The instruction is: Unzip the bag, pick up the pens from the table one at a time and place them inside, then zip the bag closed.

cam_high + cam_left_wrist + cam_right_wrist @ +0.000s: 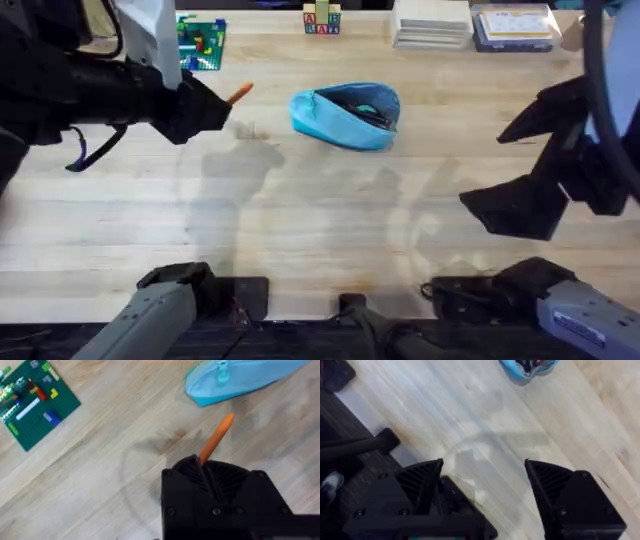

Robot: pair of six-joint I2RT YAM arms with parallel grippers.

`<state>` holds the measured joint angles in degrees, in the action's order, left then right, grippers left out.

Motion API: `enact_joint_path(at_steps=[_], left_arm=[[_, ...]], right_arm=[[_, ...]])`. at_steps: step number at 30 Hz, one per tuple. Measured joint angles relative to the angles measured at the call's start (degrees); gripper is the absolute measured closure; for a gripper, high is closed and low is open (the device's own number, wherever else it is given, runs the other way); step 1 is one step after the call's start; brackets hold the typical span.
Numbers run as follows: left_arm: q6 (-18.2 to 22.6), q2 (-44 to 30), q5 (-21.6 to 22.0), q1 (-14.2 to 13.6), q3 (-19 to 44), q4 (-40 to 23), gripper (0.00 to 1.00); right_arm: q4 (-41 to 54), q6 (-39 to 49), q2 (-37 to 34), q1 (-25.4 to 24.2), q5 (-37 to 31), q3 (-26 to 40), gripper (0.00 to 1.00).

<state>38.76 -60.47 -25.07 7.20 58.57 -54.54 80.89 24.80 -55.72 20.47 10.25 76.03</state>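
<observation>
right gripper (pixel 482 487) released, raised off the worktop's right side | left gripper (pixel 207 472) nearer, grasping orange pen (pixel 216 438) | we note the pen's tip aims at unzipped bag (pixel 346 116), mid-worktop toward the far edge

Even, bright light falls from above on the bench (pixel 320 220), with no hard glare. My arms cast soft, doubled grey shadows across its middle planks. Close under the overhead camera my arms show large, dark and smeared. My left pincer (pixel 205 472) is sharp in its wrist view; the planks beyond look soft.
</observation>
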Motion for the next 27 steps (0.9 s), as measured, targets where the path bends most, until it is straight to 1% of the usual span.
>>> enact_joint_path(at_steps=[6, 9, 11, 15, 21, 27], left_arm=[[-0.2, 0.0, -4.2, 0.0, 0.0, 0.9, 0.958], [-0.2, 0.0, -5.2, -0.6, 0.0, 1.8, 0.958], [-0.2, 0.0, -5.4, -1.7, 0.0, 2.8, 0.958], [-0.2, 0.0, -5.6, -5.4, 0.0, 6.0, 0.958], [-0.9, -0.5, -6.1, -12.5, 0.0, 11.9, 0.958], [-2.3, -5.5, -6.5, -20.0, 0.0, 16.8, 0.958]], right_arm=[[1.1, -0.4, 0.0, 0.0, 0.0, 0.0, 0.004], [1.1, -0.4, 0.0, 0.0, 0.0, 0.0, 0.004], [1.0, -0.4, 0.0, 0.0, 0.0, 0.0, 0.004], [1.0, -0.9, 0.0, 0.0, 0.0, 0.0, 0.004], [0.0, -5.2, 0.0, 0.0, 0.0, 0.0, 0.004], [-0.1, -7.6, 0.0, 0.0, 0.0, 0.0, 0.004]])
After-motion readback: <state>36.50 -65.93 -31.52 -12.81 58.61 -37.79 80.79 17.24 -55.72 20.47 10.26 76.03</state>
